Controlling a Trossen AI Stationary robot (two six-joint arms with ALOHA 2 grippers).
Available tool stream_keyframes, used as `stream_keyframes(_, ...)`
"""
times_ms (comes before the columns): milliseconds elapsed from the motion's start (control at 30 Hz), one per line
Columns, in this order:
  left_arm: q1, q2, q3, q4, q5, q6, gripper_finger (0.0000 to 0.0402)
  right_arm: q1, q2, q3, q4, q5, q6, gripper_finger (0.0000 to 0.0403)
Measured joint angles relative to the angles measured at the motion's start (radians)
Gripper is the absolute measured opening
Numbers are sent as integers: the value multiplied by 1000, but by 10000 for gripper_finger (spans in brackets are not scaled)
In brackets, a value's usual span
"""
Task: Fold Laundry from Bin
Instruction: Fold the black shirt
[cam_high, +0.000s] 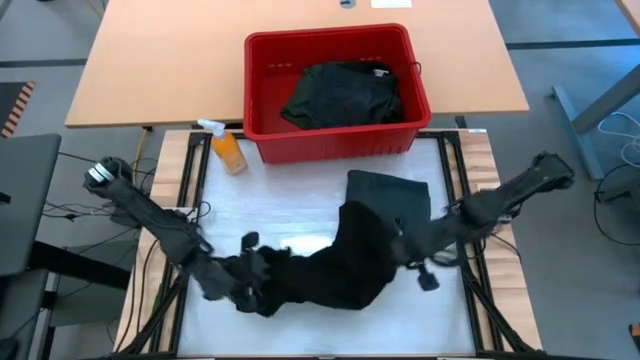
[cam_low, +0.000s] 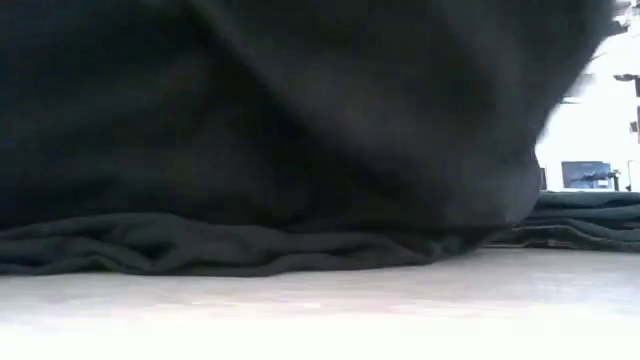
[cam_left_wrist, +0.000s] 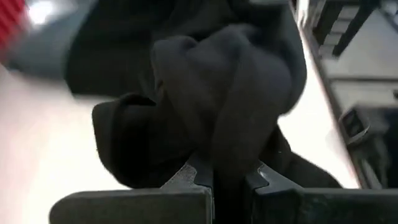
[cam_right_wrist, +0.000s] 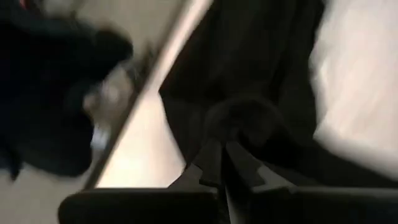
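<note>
In front of the red bin (cam_high: 330, 95), both the left gripper (cam_left_wrist: 229, 177) and the right gripper (cam_right_wrist: 222, 167) have their jaws clamped on a black garment (cam_high: 340, 260) on the table (cam_high: 300, 225), which probably needs even, outward tension to spread flat.

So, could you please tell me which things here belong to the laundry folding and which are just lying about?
Job:
- dark shirt, pinched by left claw and right claw
- folded shirt
- red bin
- clothes in bin

Lying about:
- orange spray bottle
</note>
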Motion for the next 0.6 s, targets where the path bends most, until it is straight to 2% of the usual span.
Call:
stream_keyframes(67, -15, -63, 38, 7, -69, 108, 1, 0, -43, 83, 3, 91, -80, 17)
stream_keyframes(167, -41, -162, 92, 4, -219, 234, 1, 0, -111, 198, 48, 304, -166, 19)
stream_keyframes(233, -57, -218, 130, 10, -336, 293, 1, 0, -154, 246, 109, 442, -220, 21)
stream_keyframes(300, -73, -265, 162, 10, -446, 356, 1, -2, -194, 260, 208, 534, -291, 21)
stream_keyframes(400, -83, -320, 188, 7, -565, 429, 1, -11, -236, 259, 312, 593, -376, 19)
stream_keyframes(600, -34, -390, 192, 6, -674, 526, 1, -142, -247, 258, 325, 627, -374, 17)
